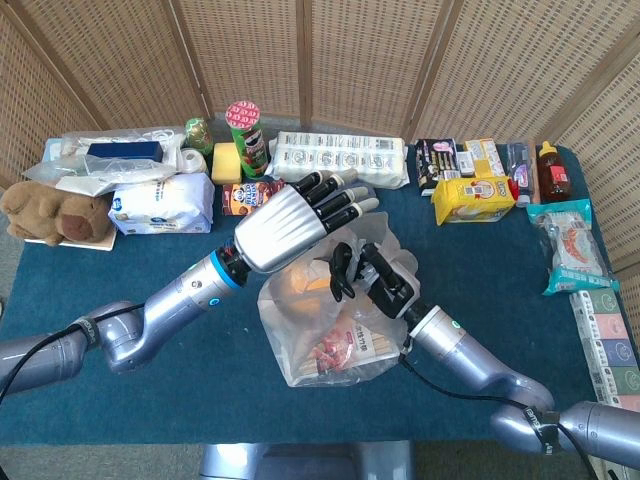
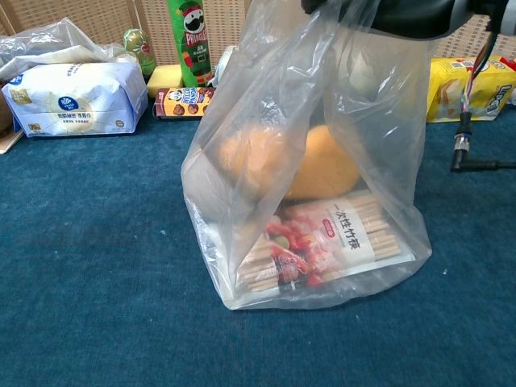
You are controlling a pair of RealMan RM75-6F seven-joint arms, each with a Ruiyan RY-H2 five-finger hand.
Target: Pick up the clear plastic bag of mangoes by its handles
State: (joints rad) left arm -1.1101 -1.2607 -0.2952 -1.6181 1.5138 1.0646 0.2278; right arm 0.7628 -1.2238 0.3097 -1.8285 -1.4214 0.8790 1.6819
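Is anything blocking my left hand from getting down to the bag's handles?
Nothing loose does. The left hand hovers open above the bag, but the right hand already sits at the bag's top, where the handles are.

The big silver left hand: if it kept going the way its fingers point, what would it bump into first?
Probably the woven screen behind the table; the silver left hand points there, though depth is unclear.

Plastic bag at centre of bench; mango inside it, above skewer pack. Behind the bag: crisp tube. Far left of the bag: teddy bear.
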